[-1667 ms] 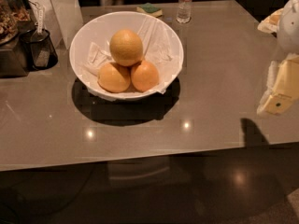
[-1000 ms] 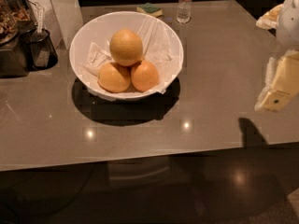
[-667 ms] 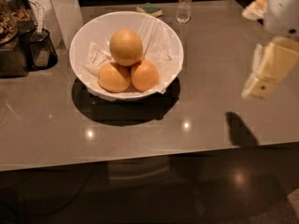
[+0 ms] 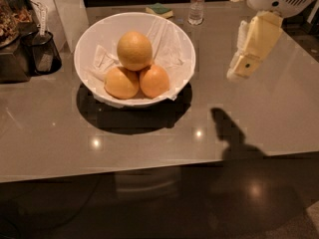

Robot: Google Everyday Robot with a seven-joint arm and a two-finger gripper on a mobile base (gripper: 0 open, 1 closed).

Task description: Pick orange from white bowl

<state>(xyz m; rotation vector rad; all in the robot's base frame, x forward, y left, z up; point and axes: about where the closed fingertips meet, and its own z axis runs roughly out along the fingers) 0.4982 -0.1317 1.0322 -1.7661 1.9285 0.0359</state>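
A glossy grey-brown surface (image 4: 149, 148) runs across the room in front of me, dark floor below its near edge.

The pale yellowish-orange, dull-skinned round orange (image 4: 134, 50) lies in the large, deep, round white bowl (image 4: 83, 49) at the left centre of the surface. It is perched on top of two smoother deeper-orange fruits (image 4: 121, 82), touching both, so it is the highest of the three and stands open from above. Crumpled white paper (image 4: 168, 43) lines the bowl behind and beside the fruit.

So one bowl, three fruits in all: one pale, two deeper in colour.

Behind the bowl, near the far edge, lie one flat green-and-yellow sponge (image 4: 159, 9) and one clear plastic bottle (image 4: 197, 3), upright and just beside it. To the left of the bowl, close to its rim, is a small black cup (image 4: 44, 54) against a dark machine that I cannot make out further.

My cream-coloured tool (image 4: 241, 66) hangs in the air to the right of the bowl, apart from its rim, tilted with its tip pointing down and left, above bare surface. It is wide open. Its dark shadow (image 4: 225, 128) falls on the surface below it.
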